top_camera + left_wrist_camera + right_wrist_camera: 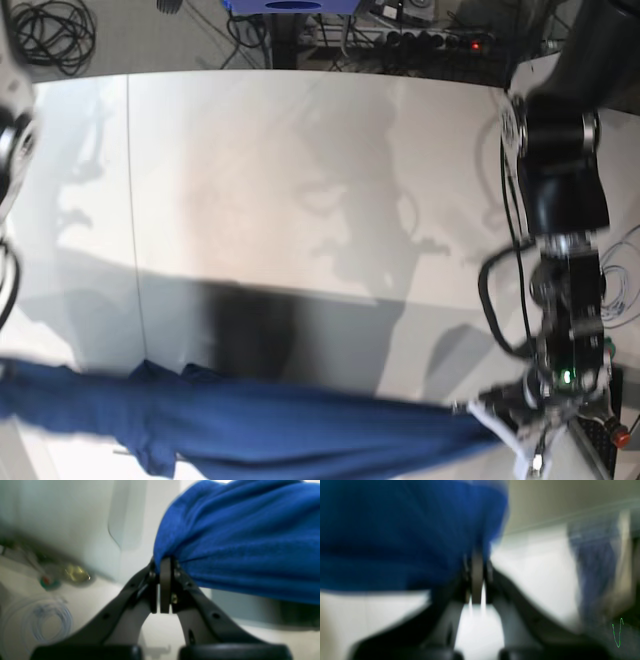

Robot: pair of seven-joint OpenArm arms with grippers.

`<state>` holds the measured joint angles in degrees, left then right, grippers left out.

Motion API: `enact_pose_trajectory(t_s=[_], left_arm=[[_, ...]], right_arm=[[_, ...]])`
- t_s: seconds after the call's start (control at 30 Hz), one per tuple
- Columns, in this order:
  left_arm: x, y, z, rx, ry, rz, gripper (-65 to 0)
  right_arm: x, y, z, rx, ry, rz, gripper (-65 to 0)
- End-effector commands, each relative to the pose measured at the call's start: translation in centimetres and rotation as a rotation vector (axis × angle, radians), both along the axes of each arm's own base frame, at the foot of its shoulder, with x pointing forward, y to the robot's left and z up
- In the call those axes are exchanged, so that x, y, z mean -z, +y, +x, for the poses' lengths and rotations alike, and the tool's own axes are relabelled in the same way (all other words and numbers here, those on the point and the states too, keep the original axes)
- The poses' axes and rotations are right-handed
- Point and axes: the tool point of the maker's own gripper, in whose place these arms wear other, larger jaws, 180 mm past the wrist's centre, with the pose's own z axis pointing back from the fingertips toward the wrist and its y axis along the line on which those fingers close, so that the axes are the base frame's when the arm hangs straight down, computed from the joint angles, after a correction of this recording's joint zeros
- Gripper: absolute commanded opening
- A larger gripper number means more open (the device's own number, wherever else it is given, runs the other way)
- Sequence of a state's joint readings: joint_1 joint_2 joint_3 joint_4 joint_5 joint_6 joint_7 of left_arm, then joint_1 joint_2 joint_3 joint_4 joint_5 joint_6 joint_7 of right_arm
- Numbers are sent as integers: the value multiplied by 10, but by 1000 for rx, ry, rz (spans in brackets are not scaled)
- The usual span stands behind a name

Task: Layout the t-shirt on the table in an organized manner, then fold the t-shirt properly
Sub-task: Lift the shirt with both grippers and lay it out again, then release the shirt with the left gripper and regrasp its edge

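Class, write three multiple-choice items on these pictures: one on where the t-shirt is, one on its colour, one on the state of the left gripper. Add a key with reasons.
1. Where is the t-shirt in the base view?
A. Along the near edge of the table
B. At the far edge
C. On the floor

2. What colour is the t-shirt?
A. Red
B. Blue
C. White

3. What is the left gripper doing?
A. Open above the cloth
B. Shut on nothing
C. Shut on the t-shirt

Key:
1 A, the cloth stretches across the bottom of the base view.
2 B, every view shows blue fabric.
3 C, the left wrist view shows cloth bunched where the gripper closes.
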<state>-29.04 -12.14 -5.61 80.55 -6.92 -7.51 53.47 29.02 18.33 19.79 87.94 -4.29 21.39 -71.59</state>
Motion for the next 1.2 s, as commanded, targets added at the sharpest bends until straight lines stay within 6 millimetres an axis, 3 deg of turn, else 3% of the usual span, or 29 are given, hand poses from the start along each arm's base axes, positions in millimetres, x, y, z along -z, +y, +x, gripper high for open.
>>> enact_pose_trajectory(t_s=[0.0, 0.17, 0.27, 0.37, 0.63, 0.7, 0.9, 1.17], left_arm=[[-7, 14, -7, -29, -36, 10, -650], [78, 30, -88, -81, 137, 1, -650], [116, 32, -131, -87, 239, 6, -650], [139, 36, -161, -107, 276, -4, -650], [180, 38, -223, -114, 400, 2, -650], [185, 33, -233, -116, 413, -10, -650], [188, 53, -264, -239, 379, -46, -650], [201, 47, -291, -254, 428, -63, -650]], right_arm=[[-12, -10, -4, 27, -72, -15, -648], [119, 17, -73, 38, 59, 140, -648], [173, 25, -109, 75, 132, 220, -648], [200, 26, -133, 111, 163, 263, -648], [219, 11, -178, 142, 220, 288, -648], [222, 10, -185, 147, 232, 287, -648], [230, 11, -203, 145, 267, 282, -648], [233, 11, -216, 156, 291, 281, -641]])
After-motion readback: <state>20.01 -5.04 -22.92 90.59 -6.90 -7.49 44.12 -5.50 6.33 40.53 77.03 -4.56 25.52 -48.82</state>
